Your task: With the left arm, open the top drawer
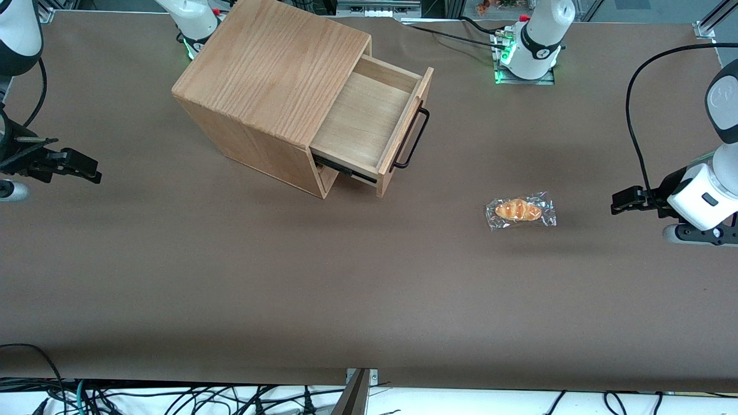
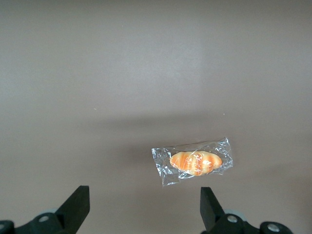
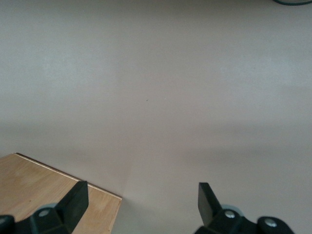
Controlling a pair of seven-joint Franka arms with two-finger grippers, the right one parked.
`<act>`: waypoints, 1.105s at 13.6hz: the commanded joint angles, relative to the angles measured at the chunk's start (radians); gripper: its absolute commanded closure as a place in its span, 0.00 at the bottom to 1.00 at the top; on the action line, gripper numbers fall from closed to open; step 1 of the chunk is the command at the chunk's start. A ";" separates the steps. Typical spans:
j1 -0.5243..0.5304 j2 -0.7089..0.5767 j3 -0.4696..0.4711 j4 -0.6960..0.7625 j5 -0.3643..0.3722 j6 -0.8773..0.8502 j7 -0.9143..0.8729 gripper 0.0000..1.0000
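The top drawer (image 1: 369, 121) of the big wooden box (image 1: 271, 75) stands pulled well out, its bare light-wood floor showing. Its thin black bar handle (image 1: 412, 138) faces the working arm's end of the table. The left arm (image 1: 703, 190) is far off at that end, well apart from the drawer. Its black gripper (image 1: 620, 202) hangs above the brown table, open, with nothing between the fingers (image 2: 78, 204). In the left wrist view the gripper (image 2: 145, 209) looks down on bare table and a wrapped bread roll.
A bread roll in clear plastic wrap (image 1: 520, 210) (image 2: 195, 162) lies on the table between the drawer and the gripper, nearer the front camera than the drawer. The arm's white base (image 1: 527, 52) stands farther from the camera. Cables (image 1: 173, 397) hang along the table's near edge.
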 commanded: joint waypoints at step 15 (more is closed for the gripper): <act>0.020 -0.002 0.004 -0.016 -0.018 -0.068 0.019 0.00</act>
